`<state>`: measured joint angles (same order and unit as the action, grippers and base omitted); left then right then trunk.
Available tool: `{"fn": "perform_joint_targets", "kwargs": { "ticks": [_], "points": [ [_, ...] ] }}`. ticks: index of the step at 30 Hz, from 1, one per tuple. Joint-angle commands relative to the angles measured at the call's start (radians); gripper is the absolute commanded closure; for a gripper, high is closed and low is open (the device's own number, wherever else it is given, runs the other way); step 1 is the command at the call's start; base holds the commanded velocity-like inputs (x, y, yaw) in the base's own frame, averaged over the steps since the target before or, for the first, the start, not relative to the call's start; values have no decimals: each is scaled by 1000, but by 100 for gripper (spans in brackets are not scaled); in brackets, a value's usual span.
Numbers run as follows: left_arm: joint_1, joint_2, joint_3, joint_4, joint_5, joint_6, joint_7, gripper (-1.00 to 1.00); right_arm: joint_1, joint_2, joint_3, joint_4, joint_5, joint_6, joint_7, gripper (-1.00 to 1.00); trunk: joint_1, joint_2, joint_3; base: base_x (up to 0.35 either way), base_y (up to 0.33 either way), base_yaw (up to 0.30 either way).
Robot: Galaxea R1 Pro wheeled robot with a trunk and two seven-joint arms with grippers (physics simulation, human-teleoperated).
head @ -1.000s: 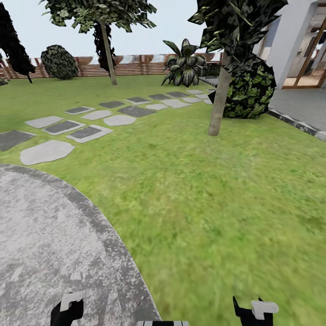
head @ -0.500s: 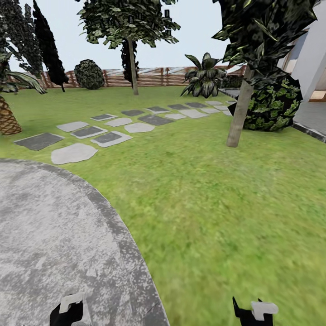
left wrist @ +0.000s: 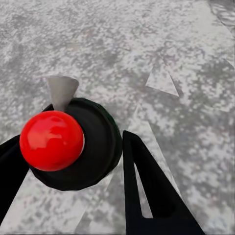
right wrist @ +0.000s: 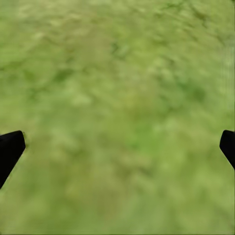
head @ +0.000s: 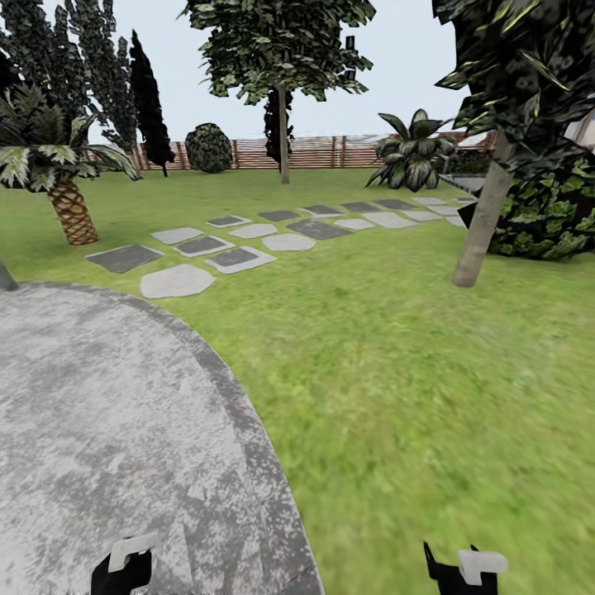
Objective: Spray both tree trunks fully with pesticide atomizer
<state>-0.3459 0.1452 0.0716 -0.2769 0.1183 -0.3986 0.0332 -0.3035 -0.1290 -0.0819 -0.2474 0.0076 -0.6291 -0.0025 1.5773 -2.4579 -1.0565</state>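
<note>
Transit step: left claw (left wrist: 73, 161) holds the pesticide atomizer (left wrist: 68, 147) above the floor (left wrist: 147, 54), right claw (right wrist: 117, 147) spread wide; next, approach the nearer tree trunk (head: 482, 221)

Both arms low at the head view's bottom edge. Left gripper (left wrist: 73, 161) closed around the pesticide atomizer (left wrist: 68, 144), apparently touching both sides. Right gripper (right wrist: 117, 147) spread wide, holding nothing.

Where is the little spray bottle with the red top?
The pesticide atomizer is between the fingers of the left gripper, seen in the left wrist view, above the grey concrete floor.
</note>
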Motion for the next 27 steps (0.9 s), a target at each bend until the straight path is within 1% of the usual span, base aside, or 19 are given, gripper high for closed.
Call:
{"fn": "perform_joint_targets", "kwargs": {
  "ticks": [1, 17, 20, 27],
  "points": [
    [-1, 0, -2, 1, 9, -3, -1, 100, 0, 0, -3, 0, 1, -3, 0, -100, -4, 7, 2, 0, 0, 278],
    [-1, -1, -2, 2, 9, -3, -1, 100, 0, 2, -2, 0, 1, -3, -1, -100, -65, 119, 44, 0, 0, 272],
    [-1, -1, -2, 2, 9, -3, -1, 100, 0, 2, -2, 0, 2, -3, -1, -100, -77, 140, 53, 0, 0, 119],
    [-1, -1, -3, 2, 9, -3, -1, 100, 0, 2, -2, 0, 1, -3, -1, -100, -104, 189, 74, 0, 0, 12]
  ]
}}
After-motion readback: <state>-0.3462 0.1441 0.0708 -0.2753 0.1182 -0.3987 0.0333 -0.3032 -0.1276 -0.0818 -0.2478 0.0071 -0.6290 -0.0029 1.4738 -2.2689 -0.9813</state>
